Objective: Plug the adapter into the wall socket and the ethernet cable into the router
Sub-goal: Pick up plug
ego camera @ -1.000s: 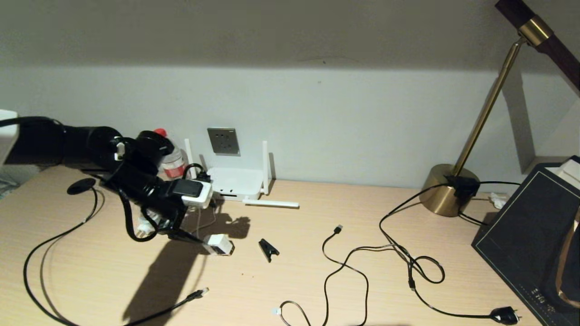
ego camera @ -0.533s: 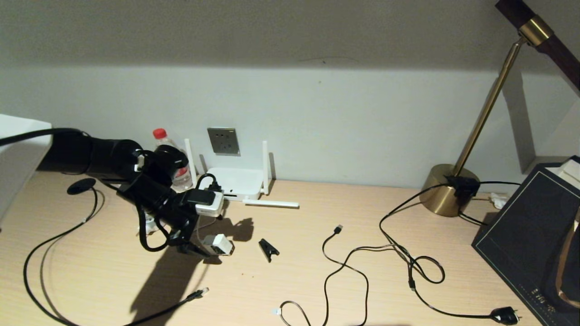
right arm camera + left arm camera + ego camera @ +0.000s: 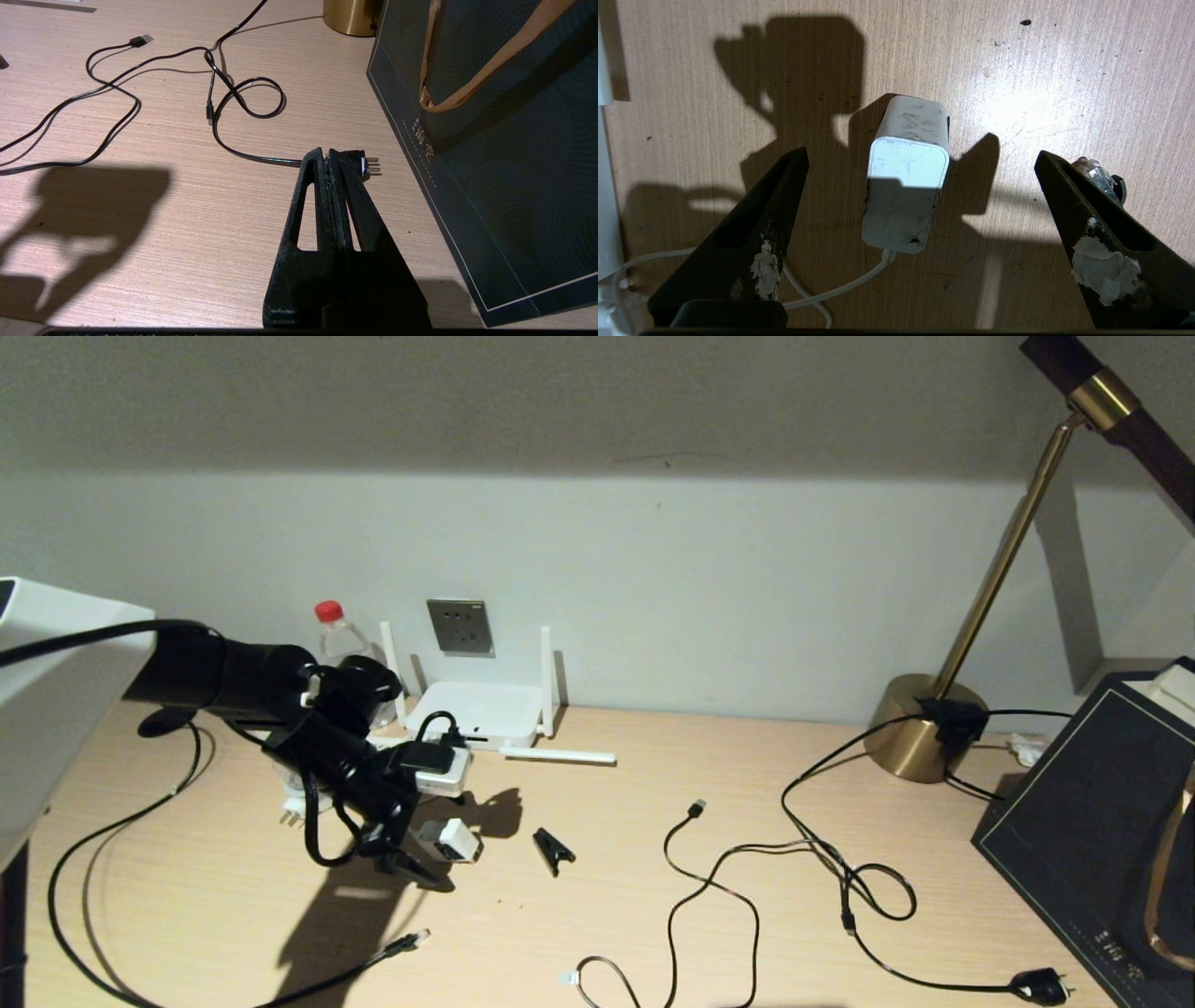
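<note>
The adapter (image 3: 455,840) (image 3: 906,186), a white cube with a thin white cord, lies on the wooden table. My left gripper (image 3: 411,861) (image 3: 920,154) hovers over it, open; the fingers stand wide on either side without touching it. The dark grey wall socket (image 3: 460,626) is on the wall behind the white router (image 3: 485,714). The black ethernet cable (image 3: 56,896) loops along the table's left, with its clear plug (image 3: 411,941) near the front and its disc (image 3: 168,719) at the back. My right gripper (image 3: 327,154) is shut and empty, low over the table at the right.
A water bottle (image 3: 338,635) stands left of the router. A black clip (image 3: 553,849), a thin USB cable (image 3: 695,809) and the lamp cord's plug (image 3: 1041,985) (image 3: 362,163) lie on the table. A brass lamp base (image 3: 924,723) and dark bag (image 3: 1092,821) fill the right.
My left arm has moved right and down, bringing the open gripper closer over the adapter. The cap of the bottle behind it has come into full view. The adapter has not moved.
</note>
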`<state>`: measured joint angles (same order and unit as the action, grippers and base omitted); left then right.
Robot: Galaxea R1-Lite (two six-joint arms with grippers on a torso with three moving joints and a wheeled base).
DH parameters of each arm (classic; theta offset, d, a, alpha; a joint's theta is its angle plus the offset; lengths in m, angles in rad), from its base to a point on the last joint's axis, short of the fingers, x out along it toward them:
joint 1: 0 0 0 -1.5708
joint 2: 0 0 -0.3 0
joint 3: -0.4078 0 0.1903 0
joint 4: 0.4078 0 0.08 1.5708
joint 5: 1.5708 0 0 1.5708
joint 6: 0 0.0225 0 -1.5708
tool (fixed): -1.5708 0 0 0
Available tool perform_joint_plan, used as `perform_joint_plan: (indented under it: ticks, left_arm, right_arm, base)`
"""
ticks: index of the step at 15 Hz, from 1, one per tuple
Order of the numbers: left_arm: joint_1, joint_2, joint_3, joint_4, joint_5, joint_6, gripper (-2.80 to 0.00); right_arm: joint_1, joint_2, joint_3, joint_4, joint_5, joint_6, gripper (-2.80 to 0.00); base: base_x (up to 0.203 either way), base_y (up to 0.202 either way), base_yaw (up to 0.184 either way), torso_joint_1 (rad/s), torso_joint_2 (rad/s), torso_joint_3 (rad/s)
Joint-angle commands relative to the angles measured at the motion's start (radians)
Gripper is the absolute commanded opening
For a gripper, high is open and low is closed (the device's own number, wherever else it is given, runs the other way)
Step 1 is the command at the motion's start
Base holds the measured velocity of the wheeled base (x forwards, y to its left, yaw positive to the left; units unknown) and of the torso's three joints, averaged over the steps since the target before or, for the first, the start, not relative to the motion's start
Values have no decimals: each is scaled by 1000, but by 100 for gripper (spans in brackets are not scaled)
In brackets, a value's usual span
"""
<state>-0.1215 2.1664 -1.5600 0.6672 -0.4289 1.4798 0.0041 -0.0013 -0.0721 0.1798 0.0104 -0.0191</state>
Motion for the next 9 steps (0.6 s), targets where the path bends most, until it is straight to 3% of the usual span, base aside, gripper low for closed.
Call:
perform_joint_plan:
  ticks: [1, 5, 6, 9]
  left_arm:
    - [2, 13, 0, 3, -2, 8, 0]
    - [1, 32, -2, 3, -3, 7, 0]
    - [2, 36, -5, -1, -5, 7, -280]
    - [2, 36, -5, -12, -5, 5, -280]
  right_arm:
    - [0, 1, 0, 1, 0, -1, -280]
    - [0, 1, 0, 1, 0, -1, -280]
    - [0, 1, 0, 1, 0, -1, -280]
    - [0, 1, 0, 1, 0, -1, -280]
  base:
    - [0, 0, 0, 0, 0, 0]
    - [0, 0, 0, 0, 0, 0]
    - [0, 0, 0, 0, 0, 0]
    - [0, 0, 0, 0, 0, 0]
